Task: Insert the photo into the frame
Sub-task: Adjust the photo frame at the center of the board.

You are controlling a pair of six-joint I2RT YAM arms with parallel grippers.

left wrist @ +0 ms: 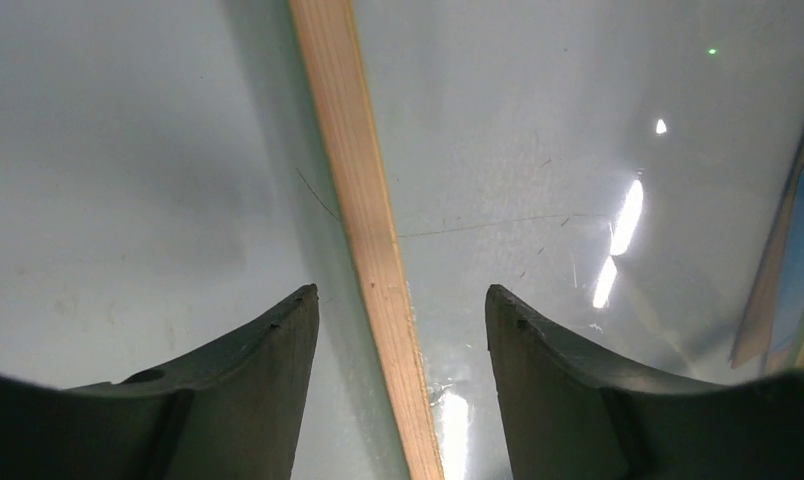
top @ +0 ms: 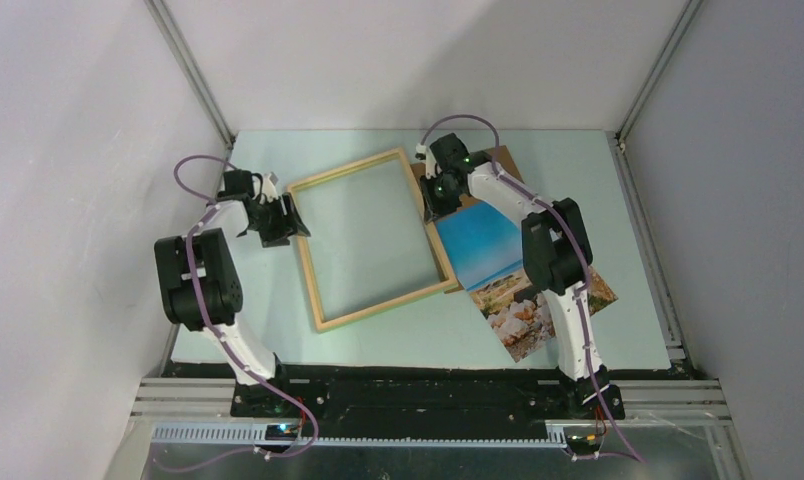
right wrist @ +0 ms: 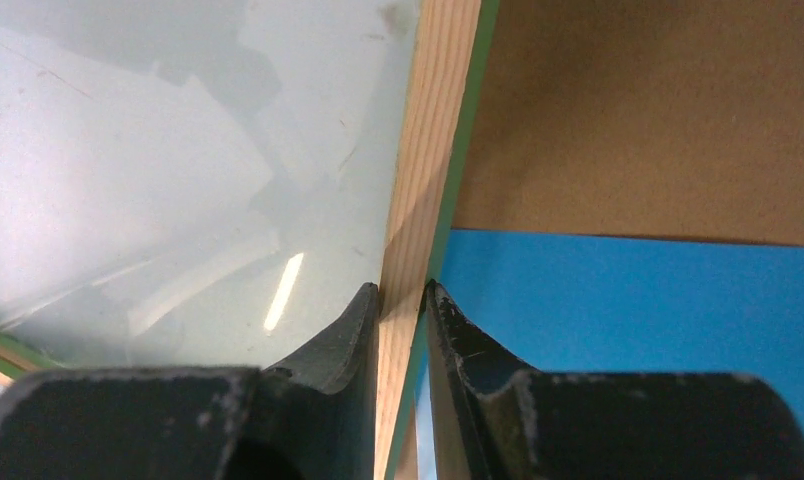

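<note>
On the table, the photo (top: pixel 490 255) lies outside the frame (top: pixel 386 304).
Overhead, the photo sits picture side up just right of the frame, partly over a brown board (top: pixel 500 160) and under the right arm. The right wrist view shows the right gripper (right wrist: pixel 402 310) pinching the frame's right rail, with blue print beside it. The left wrist view shows the left gripper (left wrist: pixel 400 292) spread, straddling the left rail without touching it.

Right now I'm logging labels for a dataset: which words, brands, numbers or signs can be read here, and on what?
None: no text can be read in any view.
The frame is wood with green sides, the photo shows only sky, sea and rocks, and the brown backing board is plain.
</note>
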